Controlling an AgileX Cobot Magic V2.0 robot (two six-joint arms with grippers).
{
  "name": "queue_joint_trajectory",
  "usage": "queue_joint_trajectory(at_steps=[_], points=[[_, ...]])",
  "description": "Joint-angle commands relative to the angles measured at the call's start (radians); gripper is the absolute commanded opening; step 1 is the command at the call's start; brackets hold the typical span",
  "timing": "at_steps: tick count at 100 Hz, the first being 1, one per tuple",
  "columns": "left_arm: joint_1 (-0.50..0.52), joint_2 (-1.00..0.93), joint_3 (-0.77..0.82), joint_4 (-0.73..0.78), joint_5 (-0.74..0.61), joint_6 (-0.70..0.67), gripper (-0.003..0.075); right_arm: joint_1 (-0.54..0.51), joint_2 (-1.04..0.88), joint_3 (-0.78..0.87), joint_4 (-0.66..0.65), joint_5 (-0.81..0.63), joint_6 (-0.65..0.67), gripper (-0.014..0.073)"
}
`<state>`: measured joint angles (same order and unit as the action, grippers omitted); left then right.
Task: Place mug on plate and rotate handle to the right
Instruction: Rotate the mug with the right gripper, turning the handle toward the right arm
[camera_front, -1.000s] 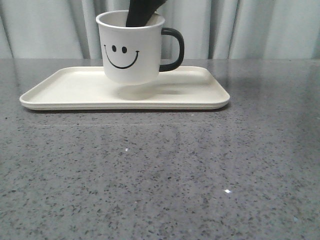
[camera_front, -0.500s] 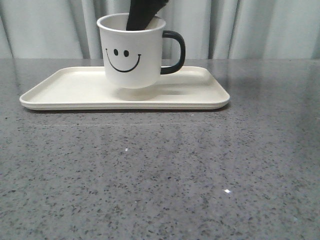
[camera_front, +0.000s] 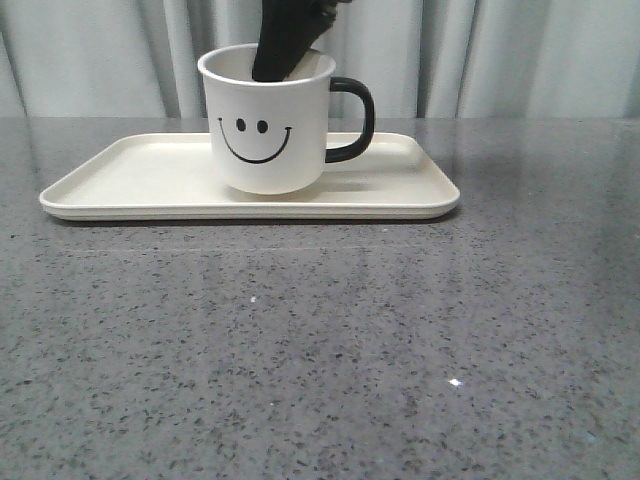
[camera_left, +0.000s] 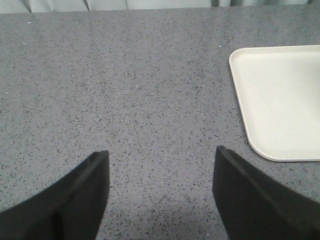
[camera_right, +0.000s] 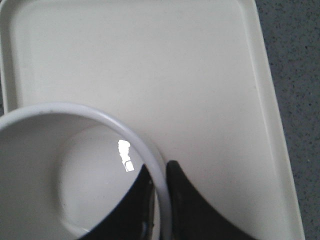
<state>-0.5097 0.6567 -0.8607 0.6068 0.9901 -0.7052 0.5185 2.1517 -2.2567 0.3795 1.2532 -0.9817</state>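
While the left gripper (camera_left: 159, 195) waited wide apart over bare grey counter (camera_front: 320, 350) at the frame's left edge, the cream plate (camera_front: 120, 180) lay across the upper middle of the front view. The white mug (camera_front: 265, 125) hung just above it, right gripper (camera_right: 161, 192) pinching its rim, one finger inside. The black handle (camera_front: 355, 120) pointed toward frame right. Placement looked nearly finished; next should come lowering the mug the rest of the way onto the plate.

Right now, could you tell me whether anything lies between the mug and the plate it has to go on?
Nothing visible does. The mug is still just above the plate, its rim pinched by the right end effector, and the handle points right.
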Motion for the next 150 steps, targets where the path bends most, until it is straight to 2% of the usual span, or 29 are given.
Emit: queue_joint_trajectory(at_steps=[1,108,118,137,150], points=[[-0.001,0.001,-0.025,0.039,-0.046,-0.01,0.0439,-0.002,-0.06,-0.023,0.073,0.083,-0.043,-0.0063],[-0.001,0.001,-0.025,0.037,-0.045,-0.01,0.0439,-0.002,-0.042,0.005,0.086,0.08,-0.069,-0.0055],[-0.001,0.001,-0.025,0.037,-0.045,-0.01,0.0439,-0.002,-0.042,0.005,0.086,0.074,-0.069,0.0015],[-0.001,0.001,-0.025,0.037,-0.045,-0.01,0.0439,-0.002,-0.042,0.005,0.086,0.054,-0.069,0.0244],[-0.001,0.001,-0.025,0.037,-0.045,-0.01,0.0438,-0.002,-0.042,0.005,0.086,0.031,-0.069,0.0319]])
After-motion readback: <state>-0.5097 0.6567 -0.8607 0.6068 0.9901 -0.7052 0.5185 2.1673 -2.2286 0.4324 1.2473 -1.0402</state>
